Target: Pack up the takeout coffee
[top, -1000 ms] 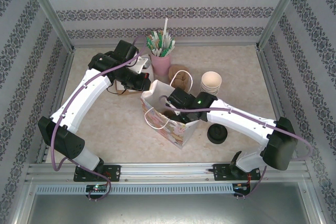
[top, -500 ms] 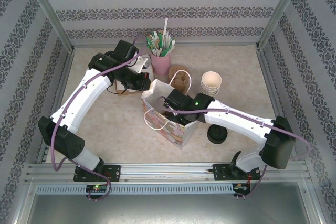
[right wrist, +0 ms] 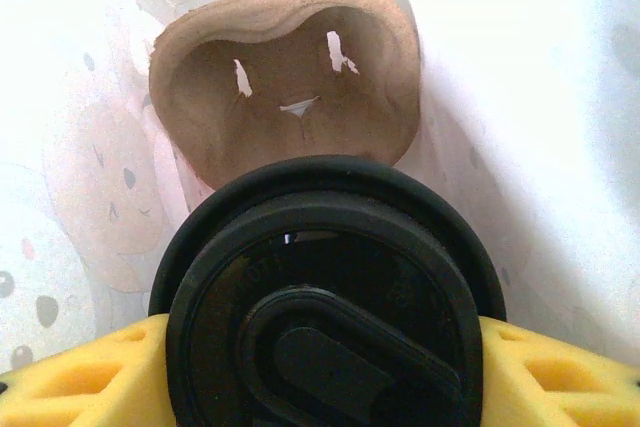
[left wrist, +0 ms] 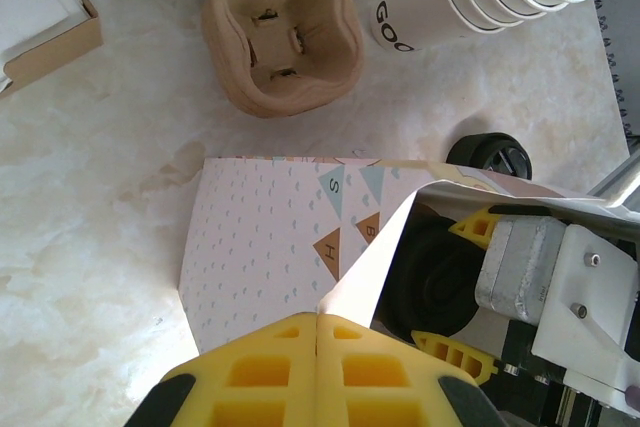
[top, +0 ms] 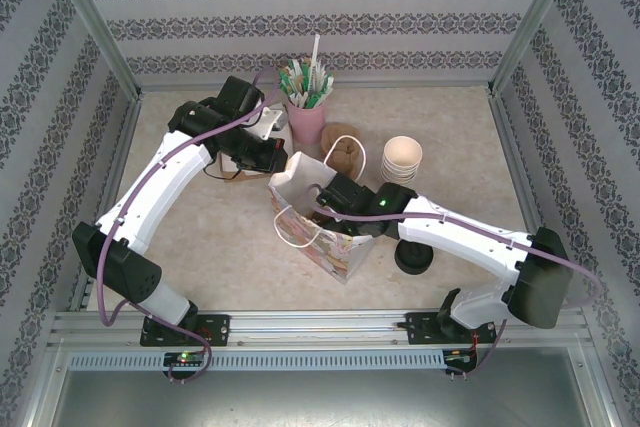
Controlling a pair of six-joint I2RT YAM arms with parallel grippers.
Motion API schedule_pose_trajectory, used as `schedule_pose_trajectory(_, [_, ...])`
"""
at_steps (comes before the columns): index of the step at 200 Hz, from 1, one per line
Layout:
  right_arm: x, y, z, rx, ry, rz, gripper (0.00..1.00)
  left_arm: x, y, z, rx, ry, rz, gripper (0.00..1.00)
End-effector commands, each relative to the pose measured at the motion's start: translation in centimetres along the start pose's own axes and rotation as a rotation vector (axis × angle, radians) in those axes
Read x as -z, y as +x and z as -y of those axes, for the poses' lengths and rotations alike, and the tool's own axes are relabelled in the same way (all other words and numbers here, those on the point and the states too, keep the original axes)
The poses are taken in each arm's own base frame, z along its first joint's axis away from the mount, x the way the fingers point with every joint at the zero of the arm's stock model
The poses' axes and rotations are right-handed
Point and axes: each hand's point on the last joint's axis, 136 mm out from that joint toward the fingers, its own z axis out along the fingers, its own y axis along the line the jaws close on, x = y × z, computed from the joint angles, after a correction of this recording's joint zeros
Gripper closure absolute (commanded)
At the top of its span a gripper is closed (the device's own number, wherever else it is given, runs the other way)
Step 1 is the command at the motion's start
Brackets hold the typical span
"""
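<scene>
The takeout coffee (right wrist: 325,297) shows its round black lid, held between the yellow fingers (right wrist: 75,377) of my right gripper (right wrist: 325,372). It hangs inside the patterned paper bag (top: 335,247), above a brown cup carrier (right wrist: 285,97) on the bag's floor. The left wrist view shows the same black lid of the coffee (left wrist: 435,272) inside the bag, with a right fingertip (left wrist: 478,224) beside it. My left gripper (left wrist: 318,322) is shut on the bag's upper rim (left wrist: 375,257), pulling the mouth open. From above, my left gripper (top: 272,162) sits at the bag's far-left corner.
A stack of lidless cream cups (top: 402,159), a second brown carrier (top: 345,150) and a pink cup of straws (top: 305,119) stand behind the bag. A pile of black lids (top: 413,255) lies right of it. A cardboard box (left wrist: 40,17) lies beyond the bag's left.
My right arm has barely moved, with the coffee in the bag's mouth. The left arm and the bag have not moved.
</scene>
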Motion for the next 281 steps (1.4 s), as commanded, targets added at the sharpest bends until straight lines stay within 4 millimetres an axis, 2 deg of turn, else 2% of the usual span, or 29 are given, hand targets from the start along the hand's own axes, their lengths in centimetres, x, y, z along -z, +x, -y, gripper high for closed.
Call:
schedule_pose_trajectory(1, [-0.3,1.4,0.9,0.001,0.051,-0.025,0.52,-0.2,-0.3,-0.1,0.006,-0.016,0.017,1.00])
schedule_pose_trajectory(62, [-4.4,6.3,1.5,0.017,0.109,-0.246,0.52,-0.2,-0.3,-0.2,0.007,-0.019,0.014,1.00])
schedule_pose_trajectory(85, [-5.2,8.1,2.0,0.029,0.148,-0.316,0.52,-0.3,-0.3,-0.3,0.007,-0.022,0.014,1.00])
schedule_pose_trajectory(104, [-5.3,8.4,2.0,0.016,0.145,-0.314,0.52,-0.3,-0.3,-0.4,0.008,-0.027,0.013,1.00])
schedule_pose_trajectory(141, [-4.3,6.6,1.7,-0.018,0.122,-0.208,0.52,-0.2,-0.3,-0.4,0.007,-0.028,0.015,1.00])
schedule_pose_trajectory(187, [-2.7,4.3,1.2,-0.039,0.100,-0.117,0.44,-0.2,-0.2,-0.4,0.009,-0.033,0.012,1.00])
schedule_pose_trajectory(281, [-0.7,1.7,1.3,-0.052,0.102,-0.045,0.33,-0.3,-0.2,-0.5,0.007,-0.037,0.007,1.00])
